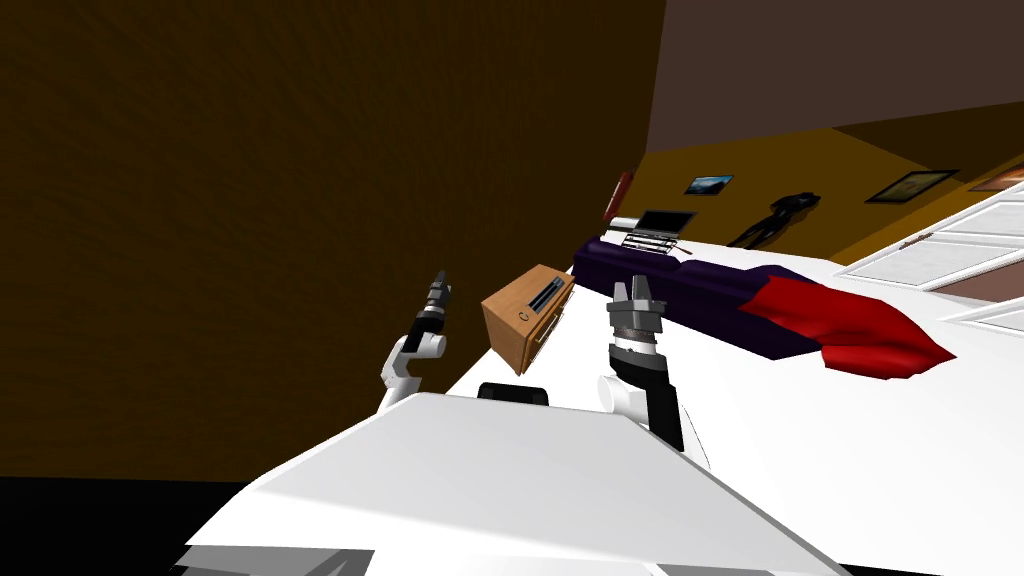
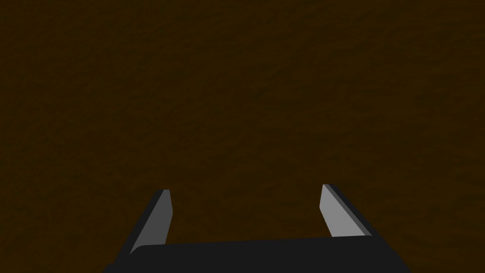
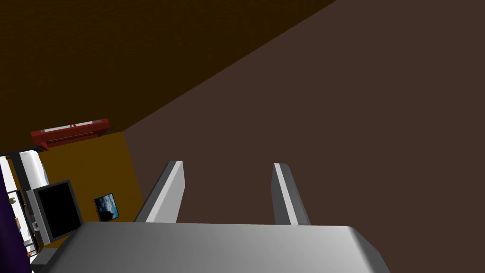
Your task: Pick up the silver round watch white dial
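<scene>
Still at the approach step, I judged: left gripper (image 1: pixel 438 283) (image 2: pixel 245 189) and right gripper (image 1: pixel 632 288) (image 3: pixel 228 164) hung spread, empty; the silver round watch I could not place, perhaps atop the orange-brown wooden cabinet (image 1: pixel 525 312); next called for closing in there.

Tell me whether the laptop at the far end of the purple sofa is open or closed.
Open. The laptop has its dark screen standing up behind the light keyboard part, at the far end of the purple sofa.
</scene>
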You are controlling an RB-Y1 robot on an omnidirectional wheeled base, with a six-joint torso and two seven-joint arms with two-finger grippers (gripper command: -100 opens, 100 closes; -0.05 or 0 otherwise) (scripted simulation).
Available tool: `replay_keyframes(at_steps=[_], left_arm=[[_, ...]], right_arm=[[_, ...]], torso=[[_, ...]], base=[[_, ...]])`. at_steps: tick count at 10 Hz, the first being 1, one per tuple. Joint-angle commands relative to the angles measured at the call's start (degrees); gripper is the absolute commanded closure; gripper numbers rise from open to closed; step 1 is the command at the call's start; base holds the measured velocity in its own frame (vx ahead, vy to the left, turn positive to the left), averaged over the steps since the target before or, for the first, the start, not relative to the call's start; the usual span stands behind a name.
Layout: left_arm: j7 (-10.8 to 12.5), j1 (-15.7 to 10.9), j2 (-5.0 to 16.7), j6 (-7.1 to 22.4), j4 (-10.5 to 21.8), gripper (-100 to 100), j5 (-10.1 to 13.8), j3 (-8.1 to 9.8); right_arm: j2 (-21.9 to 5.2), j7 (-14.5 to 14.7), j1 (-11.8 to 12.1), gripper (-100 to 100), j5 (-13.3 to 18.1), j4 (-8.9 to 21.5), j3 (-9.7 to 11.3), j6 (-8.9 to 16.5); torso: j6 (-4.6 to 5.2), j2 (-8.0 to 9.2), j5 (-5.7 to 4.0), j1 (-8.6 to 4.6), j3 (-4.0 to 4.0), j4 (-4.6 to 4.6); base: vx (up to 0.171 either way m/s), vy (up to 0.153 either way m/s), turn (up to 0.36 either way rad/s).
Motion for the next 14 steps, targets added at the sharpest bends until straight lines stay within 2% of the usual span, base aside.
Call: replay_keyframes(at_steps=[1,2,3,4,5,6,8,9,10,11,12,13,14], left_arm=[[-0.19,-0.32,-0.15,1.58,0.22,-100,-0.02,0.05],[-0.74,-2.43,0.03,3.89,2.13,-100,0.44,0.93],[-0.74,-2.43,0.03,5.22,2.13,-100,0.44,0.93],[-1.34,-4.56,0.21,6.85,4.11,-100,0.89,1.79],[-1.34,-4.56,0.21,8.61,4.11,-100,0.89,1.79],[-1.98,-6.70,0.39,10.51,6.18,-100,1.31,2.60],[-1.98,-6.70,0.39,12.80,6.18,-100,1.31,2.60],[-2.68,-8.83,0.57,15.16,8.33,-100,1.71,3.37],[-2.68,-8.83,0.57,16.63,8.33,-100,1.71,3.37],[-3.42,-10.94,0.77,18.63,10.46,-100,2.07,4.08],[-3.42,-10.94,0.77,20.48,10.54,-100,2.07,4.08],[-4.22,-13.02,0.98,22.12,12.82,-100,2.40,4.73],[-4.22,-13.02,0.98,23.63,12.82,-100,2.40,4.73]], right_arm=[[0.00,0.00,0.00,0,0.00,0.00,0.00,0.00],[0.00,0.00,0.00,0,0.00,0.00,0.00,0.00],[0.00,0.00,0.00,0,0.00,0.00,0.00,0.00],[0.00,0.00,0.00,0,0.00,0.00,0.00,0.00],[0.00,0.00,0.00,0,0.00,0.00,0.00,0.00],[0.00,0.00,0.00,0,0.00,0.00,0.00,0.00],[0.00,0.00,0.00,0,0.00,0.00,0.00,0.00],[0.00,0.00,0.00,0,0.00,0.00,0.00,0.00],[0.00,0.00,0.00,0,0.00,0.00,0.00,0.00],[0.00,0.00,0.00,0,0.00,0.00,0.00,0.00],[0.00,0.00,0.00,0,0.00,0.00,0.00,0.00],[0.00,0.00,0.00,0,0.00,0.00,0.00,0.00],[0.00,0.00,0.00,0,0.00,0.00,0.00,0.00]], torso=[[0.00,0.00,0.00,0.00,0.00,0.00],[0.00,0.01,0.01,0.02,0.01,0.00],[-0.01,0.00,0.01,0.02,0.00,0.00],[0.00,0.00,0.00,-0.01,0.00,0.00],[0.00,-0.01,-0.01,-0.03,-0.01,0.00],[0.00,0.00,-0.01,-0.04,0.00,0.00],[0.00,0.01,-0.01,-0.04,0.00,0.00],[-0.01,0.01,0.00,0.00,0.01,0.00],[0.01,0.00,-0.01,-0.04,0.00,0.00],[-0.01,0.01,-0.01,-0.05,0.00,0.00],[0.00,0.01,-0.02,-0.08,0.00,0.00],[0.00,0.00,-0.01,-0.07,0.00,0.00],[0.00,-0.01,-0.02,-0.08,-0.01,-0.01]], base=[[0.002,-0.007,-0.002],[0.003,-0.014,0.027],[0.003,-0.020,0.016],[0.004,-0.029,0.015],[0.003,-0.026,0.006],[-0.002,-0.030,0.005],[0.003,-0.018,0.001],[0.001,-0.029,-0.005],[0.002,-0.029,-0.005],[0.000,-0.040,-0.016],[0.004,-0.034,-0.009],[0.007,-0.037,-0.031],[0.002,-0.040,-0.016]])
